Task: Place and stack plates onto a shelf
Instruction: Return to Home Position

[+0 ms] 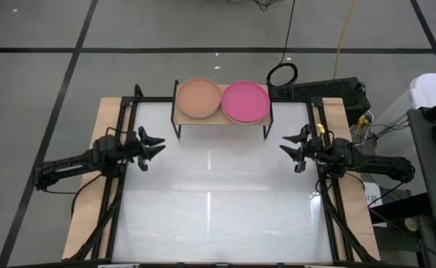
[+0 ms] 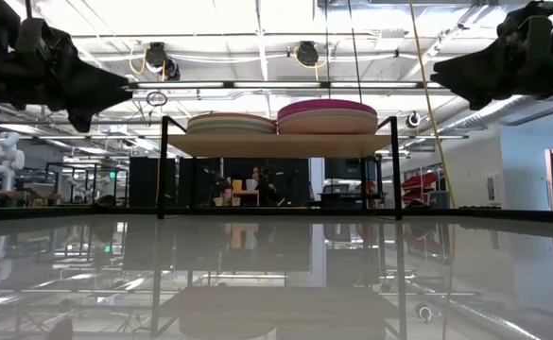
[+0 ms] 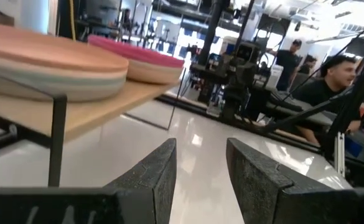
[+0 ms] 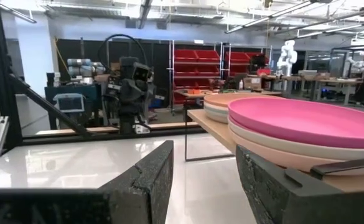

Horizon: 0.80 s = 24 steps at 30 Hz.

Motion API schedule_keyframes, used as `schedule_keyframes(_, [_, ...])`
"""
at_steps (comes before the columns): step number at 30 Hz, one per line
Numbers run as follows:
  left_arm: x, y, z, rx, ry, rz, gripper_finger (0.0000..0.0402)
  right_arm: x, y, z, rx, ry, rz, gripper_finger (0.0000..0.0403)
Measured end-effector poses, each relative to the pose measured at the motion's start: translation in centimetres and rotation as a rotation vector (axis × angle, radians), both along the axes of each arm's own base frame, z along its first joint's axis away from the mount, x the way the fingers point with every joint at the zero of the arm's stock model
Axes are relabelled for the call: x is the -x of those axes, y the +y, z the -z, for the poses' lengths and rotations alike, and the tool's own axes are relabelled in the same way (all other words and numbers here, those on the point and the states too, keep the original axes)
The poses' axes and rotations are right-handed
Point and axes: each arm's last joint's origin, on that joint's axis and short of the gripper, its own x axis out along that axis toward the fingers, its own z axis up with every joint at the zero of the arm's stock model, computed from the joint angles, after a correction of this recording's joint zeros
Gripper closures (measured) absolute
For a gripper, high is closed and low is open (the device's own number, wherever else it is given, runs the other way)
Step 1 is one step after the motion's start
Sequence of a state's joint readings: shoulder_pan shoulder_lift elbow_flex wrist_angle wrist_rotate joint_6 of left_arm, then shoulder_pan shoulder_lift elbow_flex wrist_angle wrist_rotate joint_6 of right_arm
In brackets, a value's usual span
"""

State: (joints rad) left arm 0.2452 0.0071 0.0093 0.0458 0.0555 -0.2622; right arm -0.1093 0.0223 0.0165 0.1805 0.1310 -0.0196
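Two stacks of plates rest on the shelf [image 1: 221, 119], a light-wood rack on thin black legs at the table's far middle. A peach plate [image 1: 198, 97] tops the left stack, a magenta one [image 1: 245, 101] the right stack. In the low view both stacks [image 2: 231, 123] [image 2: 326, 116] sit on the shelf top [image 2: 276, 144]. My left gripper [image 1: 155, 146] hovers open at the table's left edge, level, nothing between its fingers [image 3: 200, 180]. My right gripper [image 1: 293, 150] hovers open at the right edge, likewise empty [image 4: 203, 180].
The white glossy table top [image 1: 218, 201] stretches between both arms and toward the near edge. A black cable loop [image 1: 282, 74] and a dark box [image 1: 337, 93] lie behind the shelf. People [image 3: 322, 90] sit beyond the table.
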Motion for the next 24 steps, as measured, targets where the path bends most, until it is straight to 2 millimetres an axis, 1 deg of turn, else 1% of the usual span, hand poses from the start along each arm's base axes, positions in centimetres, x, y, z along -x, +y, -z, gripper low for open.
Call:
schedule_keyframes(4, [-0.03, -0.07, 0.26, 0.006, 0.027, 0.007, 0.0257, 0.0, 0.0, -0.02, -0.006, -0.004, -0.001, 0.0248])
schedule_keyframes(10, [-0.03, -0.1, 0.25, 0.006, 0.026, 0.009, 0.0257, 0.0, 0.0, -0.01, -0.007, -0.003, -0.001, 0.0248])
schedule_keyframes(15, [-0.03, -0.1, 0.25, 0.062, 0.016, 0.011, 0.0257, 0.0, 0.0, -0.01, -0.007, -0.003, -0.001, 0.0248])
schedule_keyframes(24, [-0.03, -0.1, 0.25, 0.062, 0.016, 0.011, 0.0257, 0.0, 0.0, -0.01, -0.007, -0.003, -0.002, 0.0248])
